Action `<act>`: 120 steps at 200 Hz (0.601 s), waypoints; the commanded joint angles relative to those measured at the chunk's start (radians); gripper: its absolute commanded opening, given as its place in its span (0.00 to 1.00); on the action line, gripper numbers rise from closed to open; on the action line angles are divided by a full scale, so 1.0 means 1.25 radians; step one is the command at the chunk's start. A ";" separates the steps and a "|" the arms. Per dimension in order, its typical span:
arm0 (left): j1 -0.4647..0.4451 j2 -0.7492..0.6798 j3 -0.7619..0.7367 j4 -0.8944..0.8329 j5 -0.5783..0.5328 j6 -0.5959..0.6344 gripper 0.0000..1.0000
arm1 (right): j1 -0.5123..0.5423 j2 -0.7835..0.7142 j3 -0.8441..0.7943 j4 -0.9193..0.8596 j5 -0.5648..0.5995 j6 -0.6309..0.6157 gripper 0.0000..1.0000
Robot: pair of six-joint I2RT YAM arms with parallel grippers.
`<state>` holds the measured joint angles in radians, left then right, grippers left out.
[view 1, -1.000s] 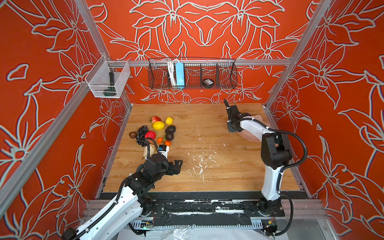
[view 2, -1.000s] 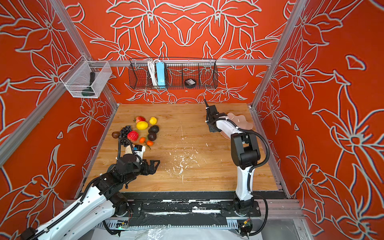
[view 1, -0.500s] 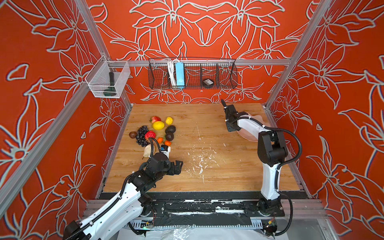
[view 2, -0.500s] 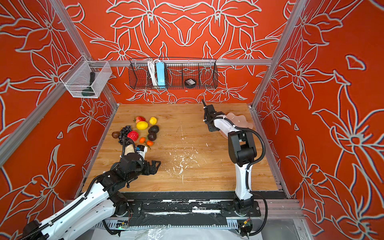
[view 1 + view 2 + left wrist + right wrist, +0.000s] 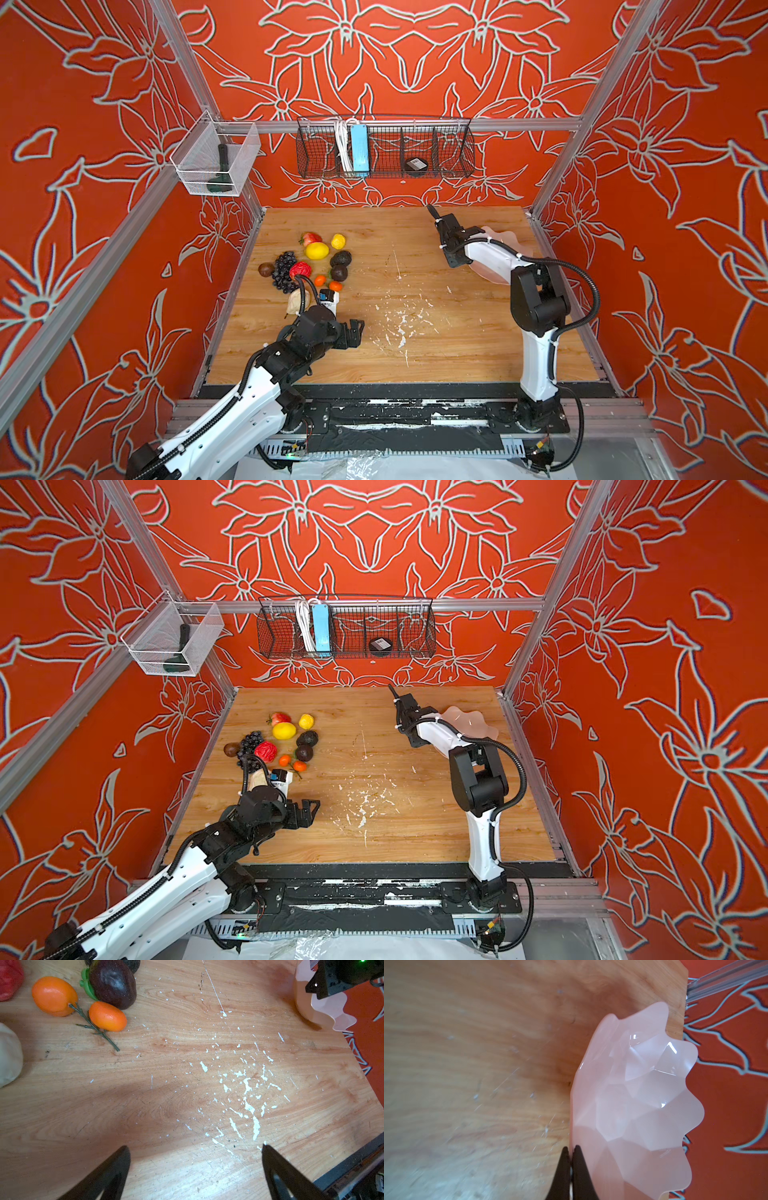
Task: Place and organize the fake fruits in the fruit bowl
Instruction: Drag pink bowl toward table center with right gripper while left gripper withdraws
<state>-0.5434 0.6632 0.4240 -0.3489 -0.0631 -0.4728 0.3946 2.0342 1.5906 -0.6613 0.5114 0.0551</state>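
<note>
Step in hand looks like fetching the bowl; no fruit loaded yet. The right claw (image 5: 571,1159) is pinched together on the fruit bowl (image 5: 643,1095) rim, bottom centre of the right wrist view. In both top views the bowl sits at the counter (image 5: 415,332) upper-right edge. The fake fruits (image 5: 316,262) are clustered upper left, well apart from it. The left claw (image 5: 195,1153) is spread wide and empty, near the fruits. Next, I'd guess: drag the bowl toward centre. The thin rim could slip.

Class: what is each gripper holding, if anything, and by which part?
The right gripper pinches the fruit bowl by its rim. The left gripper holds nothing, its jaws wide open.
</note>
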 commanded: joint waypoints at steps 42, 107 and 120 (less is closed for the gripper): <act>-0.003 -0.139 -0.006 -0.086 -0.143 -0.041 0.99 | 0.205 -0.147 -0.156 0.049 -0.090 0.034 0.00; -0.003 -0.387 -0.030 -0.205 -0.288 -0.083 0.99 | 0.434 -0.121 -0.137 0.034 0.002 0.007 0.00; -0.004 -0.432 -0.036 -0.225 -0.308 -0.091 0.99 | 0.466 -0.108 -0.118 0.034 0.010 0.000 0.00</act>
<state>-0.5434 0.2108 0.3923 -0.5407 -0.3416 -0.5438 0.9195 1.8633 1.4120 -0.6147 0.4908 0.0635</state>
